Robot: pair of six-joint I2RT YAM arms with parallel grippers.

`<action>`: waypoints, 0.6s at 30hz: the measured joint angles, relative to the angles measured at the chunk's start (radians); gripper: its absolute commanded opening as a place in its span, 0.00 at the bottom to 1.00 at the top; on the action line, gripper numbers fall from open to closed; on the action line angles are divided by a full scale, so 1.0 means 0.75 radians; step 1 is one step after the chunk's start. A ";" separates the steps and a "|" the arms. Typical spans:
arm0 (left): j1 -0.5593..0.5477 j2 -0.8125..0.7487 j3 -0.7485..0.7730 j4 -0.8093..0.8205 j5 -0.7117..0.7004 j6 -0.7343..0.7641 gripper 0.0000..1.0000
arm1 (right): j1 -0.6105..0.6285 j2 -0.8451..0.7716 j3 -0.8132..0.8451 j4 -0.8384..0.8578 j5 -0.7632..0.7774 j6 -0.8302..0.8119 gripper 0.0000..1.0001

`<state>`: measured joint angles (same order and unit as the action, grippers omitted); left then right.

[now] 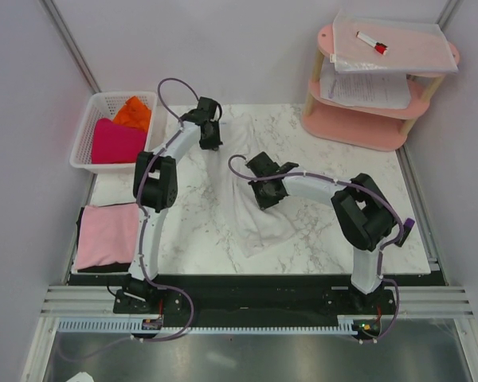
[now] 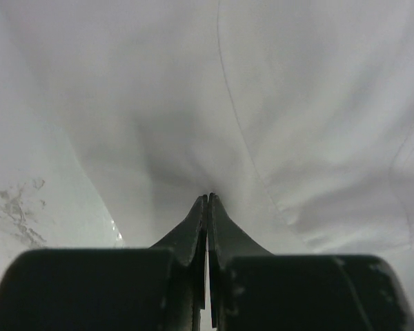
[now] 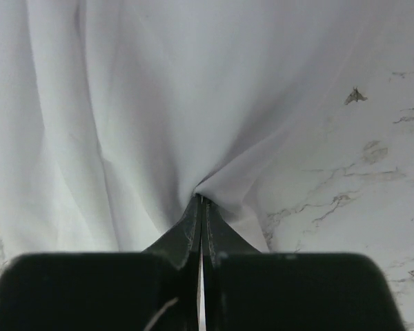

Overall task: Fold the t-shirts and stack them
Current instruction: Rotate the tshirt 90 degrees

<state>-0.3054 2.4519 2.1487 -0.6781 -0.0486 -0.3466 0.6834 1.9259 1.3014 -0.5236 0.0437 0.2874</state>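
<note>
While the white shirt [image 1: 251, 224] lies rumpled across the middle of the surface [image 1: 191, 231], both end effectors are pressed together on pinches of its cloth. The left end effector [image 1: 211, 140] grips its far edge and the right end effector [image 1: 265, 196] grips near its middle. Two grips set apart likely serve to pull it taut and flat for folding. A pink shirt [image 1: 107, 235] lies well left of it, apparently folded. A magenta shirt [image 1: 115, 142] and an orange shirt [image 1: 134, 113] sit in a basket [image 1: 84, 147] beyond. Sleeves, collar and hem cannot be told apart, since white cloth blends into pale marble and the arms cover part of it.
</note>
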 measured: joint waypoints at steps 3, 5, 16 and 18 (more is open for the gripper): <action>0.000 -0.154 -0.233 0.085 0.075 0.011 0.02 | 0.001 -0.037 0.003 0.015 -0.023 0.001 0.00; 0.000 -0.321 -0.447 0.153 0.156 0.011 0.02 | -0.016 -0.076 0.037 0.027 -0.020 0.001 0.00; -0.110 -0.862 -1.124 0.522 0.537 -0.086 0.02 | -0.196 0.078 0.491 0.347 -0.088 0.021 0.00; -0.155 -0.862 -1.243 0.572 0.572 -0.123 0.02 | -0.223 0.186 0.570 0.392 -0.102 0.020 0.00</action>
<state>-0.4213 1.8053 1.2163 -0.2493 0.3805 -0.4385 0.5163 2.0651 1.7287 -0.2295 -0.0326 0.3027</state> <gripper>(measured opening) 0.025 0.006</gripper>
